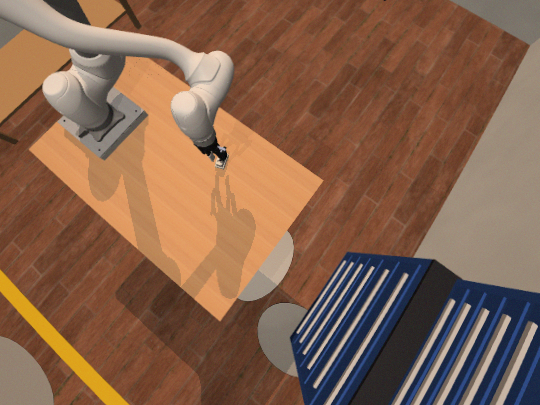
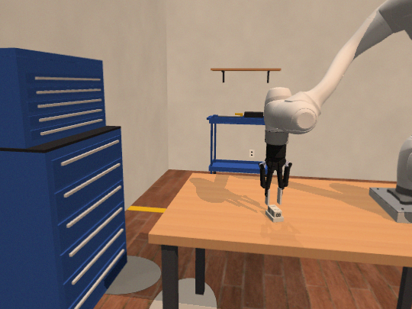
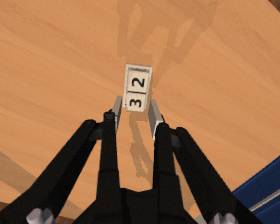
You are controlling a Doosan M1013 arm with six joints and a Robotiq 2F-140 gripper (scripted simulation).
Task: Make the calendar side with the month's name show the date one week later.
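The small white calendar (image 2: 275, 218) (image 3: 138, 67) sits on the wooden table (image 1: 150, 213) (image 2: 343, 223) (image 3: 50, 75), with two cubes side by side in its tray. In the wrist view the upward faces read 2 on the far cube (image 3: 139, 83) and 3 on the near cube (image 3: 135, 103). My gripper (image 1: 219, 156) (image 2: 274, 201) (image 3: 135, 105) points straight down just above the calendar. Its fingers stand partly apart, a little wider than the cubes, with nothing between them. The side with the month's name is too small to read.
The robot's base (image 1: 102, 123) (image 2: 393, 204) is bolted to the far end of the table. A blue tool cabinet (image 1: 400, 323) (image 2: 57, 170) stands beyond the table's other end. A blue cart (image 2: 233, 143) and a wall shelf (image 2: 246, 69) are at the back.
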